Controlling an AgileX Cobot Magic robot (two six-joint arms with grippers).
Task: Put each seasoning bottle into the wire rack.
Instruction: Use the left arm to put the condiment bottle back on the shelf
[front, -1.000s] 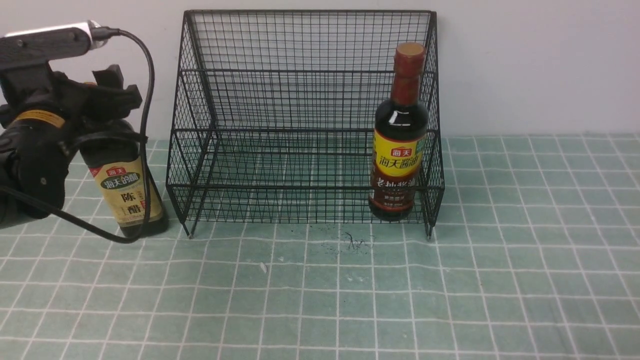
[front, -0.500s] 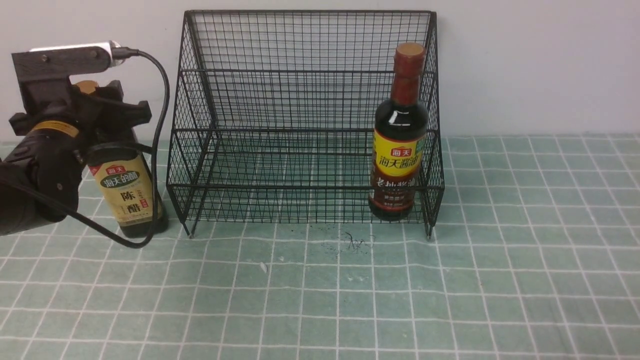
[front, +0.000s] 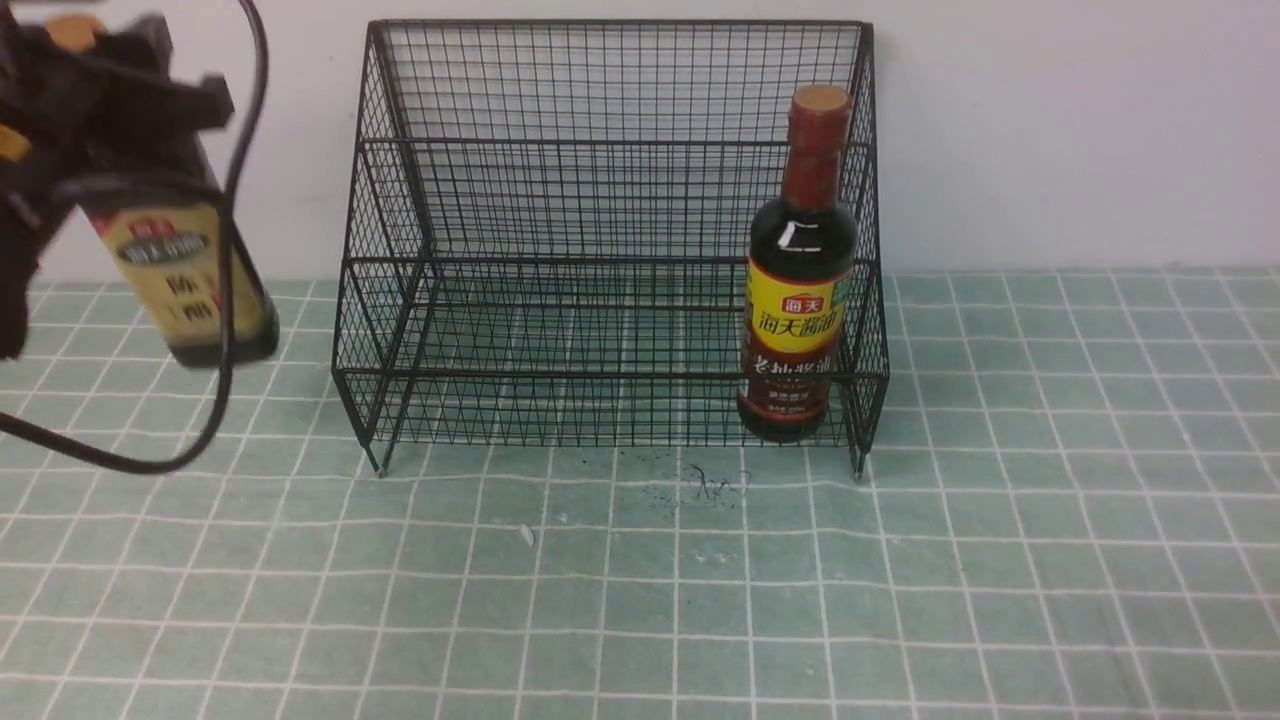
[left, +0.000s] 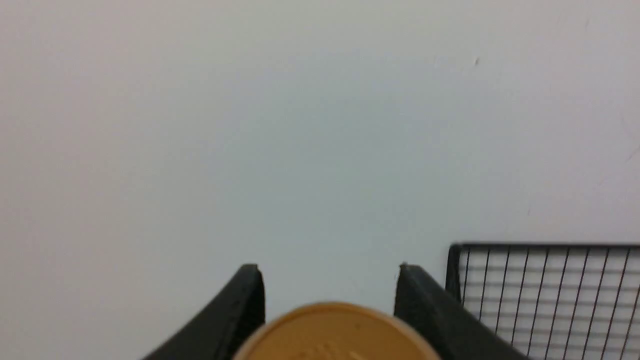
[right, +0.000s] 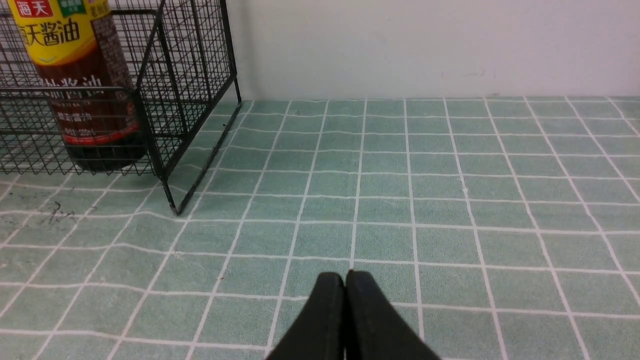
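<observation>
The broad-shouldered seasoning bottle (front: 180, 290) with a tan label hangs tilted above the table at the far left, left of the wire rack (front: 600, 200). My left gripper (front: 150, 85) is shut on its upper part. In the left wrist view the gold cap (left: 335, 335) sits between the two black fingers of that gripper (left: 330, 272), with a top corner of the rack (left: 550, 295) beside it. The long-necked seasoning bottle (front: 797, 300) stands upright at the right end of the rack's lower tier. My right gripper (right: 345, 280) is shut and empty over the tiled cloth, right of the rack (right: 200, 75) and that bottle (right: 85, 100).
A green tiled cloth (front: 640, 580) covers the table. A white wall (front: 1050, 130) rises right behind the rack. The left arm's black cable (front: 215, 400) loops down beside the held bottle. Dark scuff marks (front: 710, 485) lie in front of the rack.
My left gripper closed on the tan-label bottle as it stood on the table, then lifted it up and to the left, tilting it. The other bottle and the rack have not moved.
</observation>
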